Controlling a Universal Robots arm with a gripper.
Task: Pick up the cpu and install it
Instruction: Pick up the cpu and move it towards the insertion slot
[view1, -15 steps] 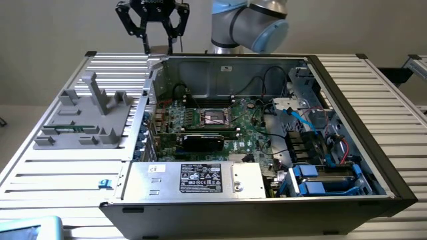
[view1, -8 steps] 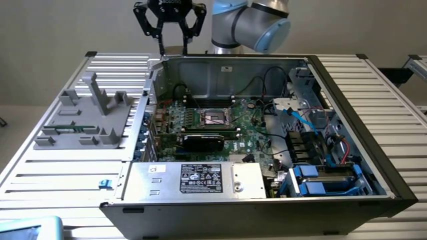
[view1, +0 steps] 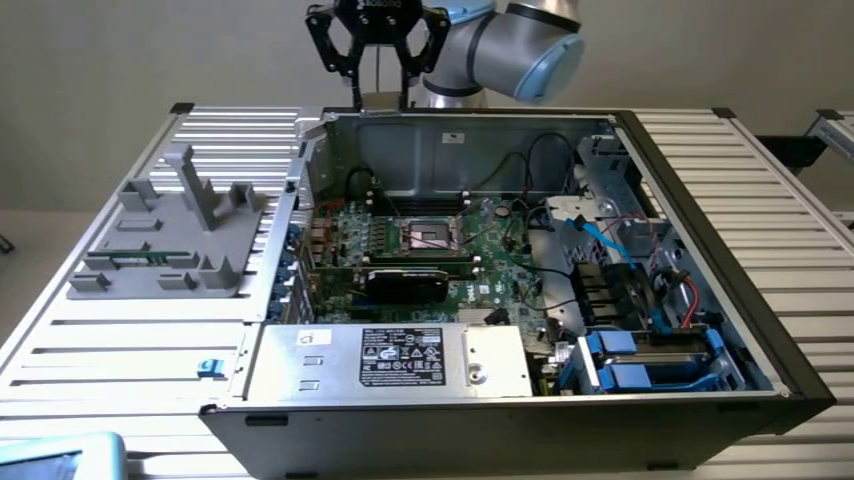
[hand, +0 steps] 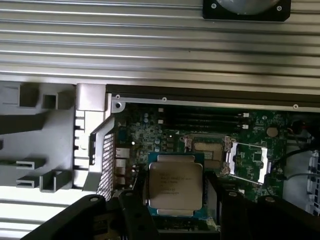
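Note:
The cpu (hand: 174, 186), a flat square chip with a silver-grey printed top, sits between two black fingers (hand: 133, 205) of my gripper (hand: 174, 202), which is shut on it. In the wrist view it hangs above the motherboard, beside the dark square socket (hand: 206, 149), whose metal frame (hand: 251, 161) is swung open. In the exterior view my gripper (view1: 383, 95) is high above the back wall of the open computer case (view1: 467, 150), well above the socket (view1: 430, 235).
A black expansion card (view1: 407, 283) lies in front of the socket. The power supply (view1: 387, 358) takes up the case's front and blue drive bays (view1: 654, 365) its right. A grey fixture (view1: 174, 235) stands on the slatted table at the exterior view's left.

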